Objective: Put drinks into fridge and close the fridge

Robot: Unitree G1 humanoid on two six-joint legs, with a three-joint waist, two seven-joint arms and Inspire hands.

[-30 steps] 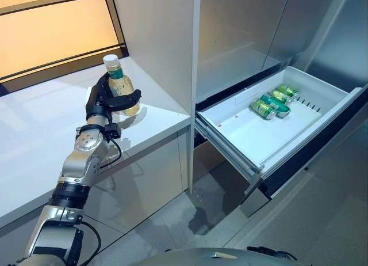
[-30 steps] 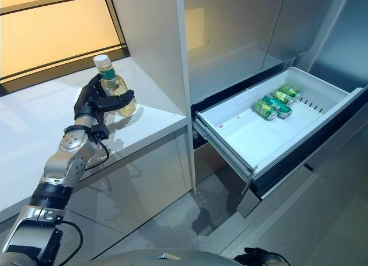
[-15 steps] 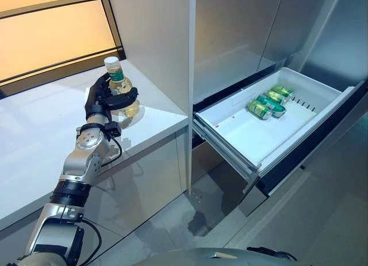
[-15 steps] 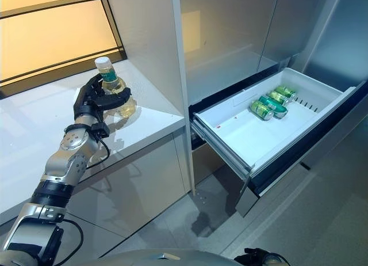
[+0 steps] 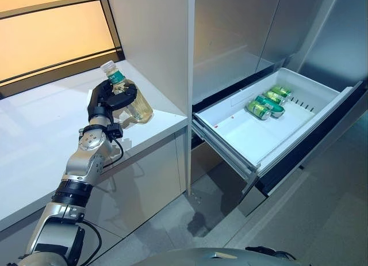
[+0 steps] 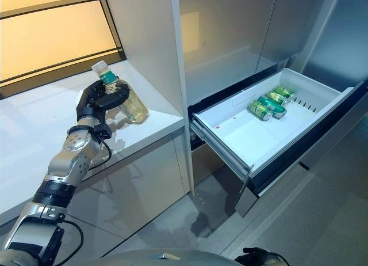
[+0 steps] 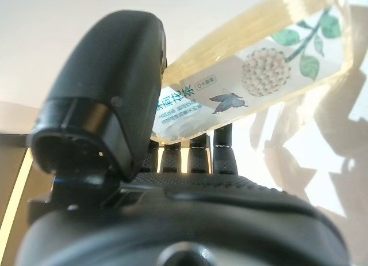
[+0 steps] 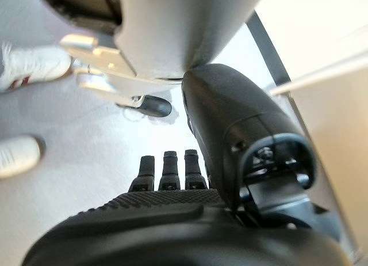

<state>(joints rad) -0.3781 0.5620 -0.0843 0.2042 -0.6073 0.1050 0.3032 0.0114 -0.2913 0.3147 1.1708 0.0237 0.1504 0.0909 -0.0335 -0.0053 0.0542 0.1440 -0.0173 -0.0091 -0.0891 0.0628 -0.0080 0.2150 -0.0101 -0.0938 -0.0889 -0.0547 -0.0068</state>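
A clear bottle of pale yellow drink (image 5: 137, 105) with a white cap and green label is in my left hand (image 5: 106, 100), over the white counter (image 5: 34, 139). The bottle is tilted, cap toward the left, base toward the fridge. In the left wrist view my thumb (image 7: 109, 105) and fingers are curled round the bottle (image 7: 259, 70). The white fridge drawer (image 5: 253, 133) stands pulled open at the right, with green cans (image 5: 265, 103) lying at its far end. My right hand (image 8: 172, 231) hangs low over the floor, fingers relaxed and empty.
A tall grey cabinet panel (image 5: 155, 41) stands between the counter and the fridge. Steel fridge doors (image 5: 241, 30) rise above the open drawer. The drawer juts out over grey floor (image 5: 190, 214). A person's white shoes (image 8: 23, 61) show on the floor.
The bottle stood upright in my left hand; now it is tilted, its base swung toward the fridge and its cap leaning left. The camera has shifted slightly.
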